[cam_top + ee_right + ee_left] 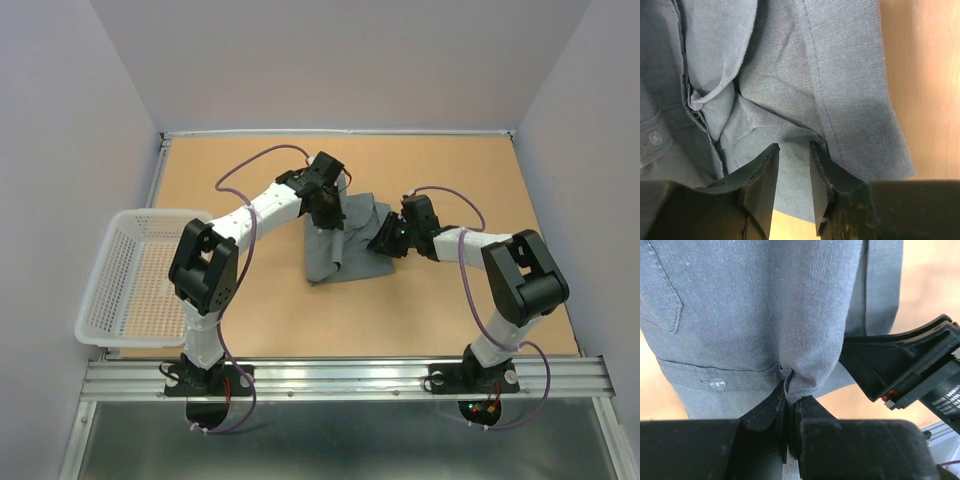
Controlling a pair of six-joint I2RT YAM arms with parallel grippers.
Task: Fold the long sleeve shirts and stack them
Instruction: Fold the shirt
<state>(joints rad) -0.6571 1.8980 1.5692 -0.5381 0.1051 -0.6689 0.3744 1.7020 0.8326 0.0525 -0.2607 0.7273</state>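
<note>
The shirt lies near the middle of the worktop, a little toward the far edge, bunched into a rough heap and not spread flat. Part of it is lifted off the surface where I hold it.

My left gripper is over the shirt's far left part, pointing down. In the left wrist view the left gripper is closed tight on a pinched fold of grey cloth, which puckers where it enters the jaws. A pale button sits on a stitched band just left of the pinch.

My right gripper is at the shirt's right side. In the right wrist view the right gripper has its jaws a narrow gap apart, with a layer of the shirt across that gap and a stitched hem running past the right finger. I cannot tell whether the pads are pressing on the cloth.

The basket stands at the left edge of the worktop, well apart from the shirt.
</note>
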